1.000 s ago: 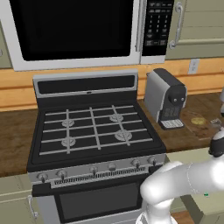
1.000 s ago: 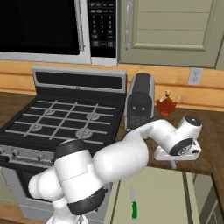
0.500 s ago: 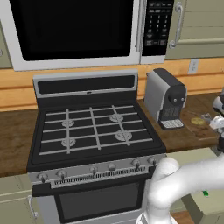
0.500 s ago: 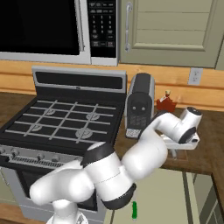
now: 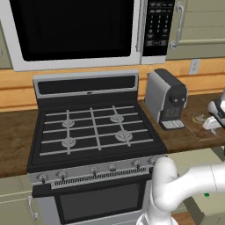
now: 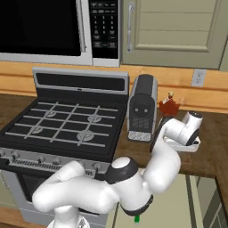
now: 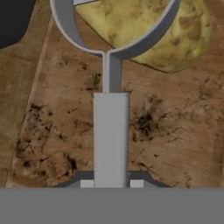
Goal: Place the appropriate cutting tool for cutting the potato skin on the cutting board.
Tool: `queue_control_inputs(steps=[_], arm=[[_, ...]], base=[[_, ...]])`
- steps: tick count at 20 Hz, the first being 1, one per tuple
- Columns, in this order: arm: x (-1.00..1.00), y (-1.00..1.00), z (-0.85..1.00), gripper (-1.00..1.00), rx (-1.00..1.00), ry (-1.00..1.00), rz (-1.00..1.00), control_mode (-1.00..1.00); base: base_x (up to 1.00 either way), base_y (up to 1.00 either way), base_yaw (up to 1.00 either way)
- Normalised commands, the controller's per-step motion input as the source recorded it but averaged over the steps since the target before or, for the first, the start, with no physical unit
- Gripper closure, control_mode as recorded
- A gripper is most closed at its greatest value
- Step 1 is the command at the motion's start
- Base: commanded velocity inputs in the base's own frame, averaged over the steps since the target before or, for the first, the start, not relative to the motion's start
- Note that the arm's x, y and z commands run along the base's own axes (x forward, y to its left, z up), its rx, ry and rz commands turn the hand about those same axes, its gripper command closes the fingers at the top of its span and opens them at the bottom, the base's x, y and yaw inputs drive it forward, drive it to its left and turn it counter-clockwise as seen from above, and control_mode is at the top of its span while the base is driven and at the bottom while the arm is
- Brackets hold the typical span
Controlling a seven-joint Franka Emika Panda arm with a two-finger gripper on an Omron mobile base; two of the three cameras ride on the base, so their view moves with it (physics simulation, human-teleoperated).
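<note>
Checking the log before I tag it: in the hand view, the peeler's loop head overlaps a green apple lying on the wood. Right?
Not an apple. The hand view shows the peeler's loop head overlapping a yellowish-tan potato lying on the brown wood; the rest of your statement holds.

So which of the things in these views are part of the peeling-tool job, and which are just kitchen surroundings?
Part of the job:
- thin grey metal peeler with loop-shaped head, handle between the fingers
- yellowish-tan oval potato, behind the loop
- flat reddish-brown wooden cutting board under both

Surroundings:
- grey coffee machine
- black gas stove
- microwave
- small green item
</note>
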Motion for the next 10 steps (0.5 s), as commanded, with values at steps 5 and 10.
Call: queue_control_inputs(steps=[5,10], arm=[[0.11,0.23,-0.42,1.0,-0.11,0.0,-0.03,-1.0],[0.01,0.34,-0.49,-1.0,-0.1,0.01,-0.01,-1.0]], base=[[0.0,0.0,0.0],[0.0,0.0,0.0]])
